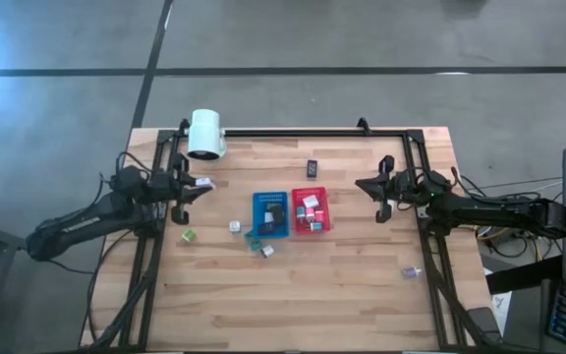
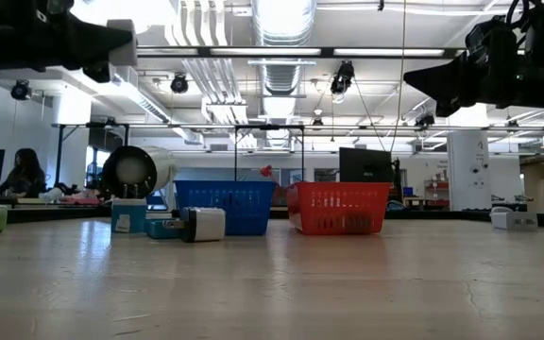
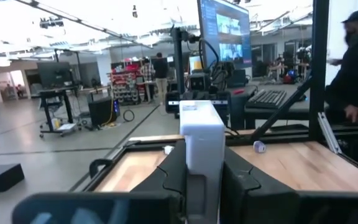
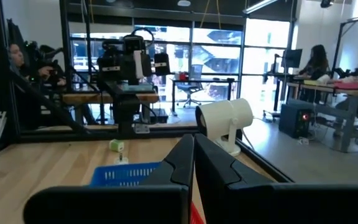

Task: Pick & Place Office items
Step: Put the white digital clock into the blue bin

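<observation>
My left gripper (image 1: 200,185) hovers over the table's left part, near the white lamp head (image 1: 205,134), shut on a small white block (image 3: 201,134). My right gripper (image 1: 364,185) hangs shut and empty right of the red tray (image 1: 322,226); its fingers (image 4: 180,163) meet in the right wrist view. The blue tray (image 1: 256,202) and the red tray hold several small items. Loose on the wood lie a black piece (image 1: 312,168), a green one (image 1: 189,236), a white one (image 1: 234,226), a teal-and-white pair (image 1: 263,248) and one near the right frame (image 1: 411,272). My left gripper pinches the white block between its two fingers, one on each long side (image 3: 188,165). The fingers lie level, pointing toward the table's right side. The block stands out beyond the fingertips and is lifted clear of the table.
A black frame (image 1: 293,133) runs along the far and side edges of the table. The lamp head stands at the far left corner. Bare wood spreads over the near half (image 1: 293,305). People and desks show in the room beyond.
</observation>
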